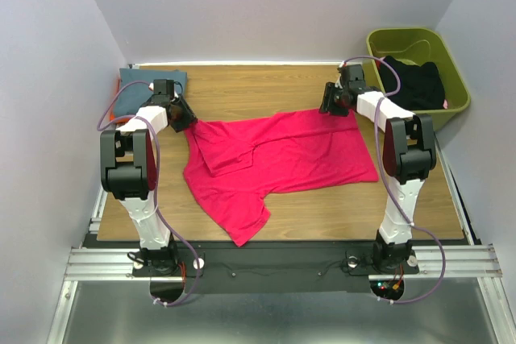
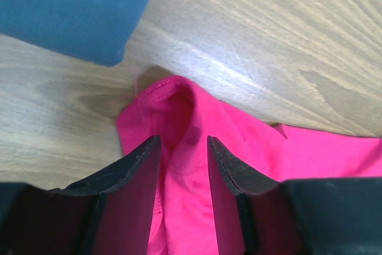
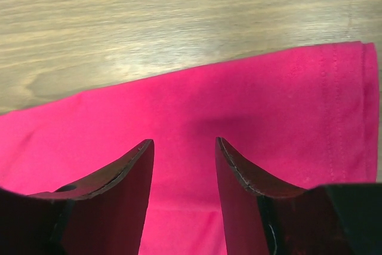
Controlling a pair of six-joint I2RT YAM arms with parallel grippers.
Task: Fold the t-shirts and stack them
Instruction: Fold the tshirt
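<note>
The magenta-pink t-shirt (image 1: 282, 159) lies spread across the middle of the desk (image 1: 266, 90), one sleeve trailing toward 6 o'clock. The left gripper (image 2: 184, 141) is at the shirt's 10 o'clock corner, fingers apart astride a raised ridge of cloth. The right gripper (image 3: 182, 143) is over the 2 o'clock corner, fingers spread (hem stitching shows beside them). A folded blue-grey t-shirt (image 1: 141, 78) sits at 10 o'clock. A black garment (image 1: 415, 82) fills the olive-green bin (image 1: 401, 40) at 2 o'clock.

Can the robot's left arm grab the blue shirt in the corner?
Probably yes. The blue shirt lies just beyond the left pincer, with nothing between them. That pincer stands open over the pink shirt, so it looks free to go.
</note>
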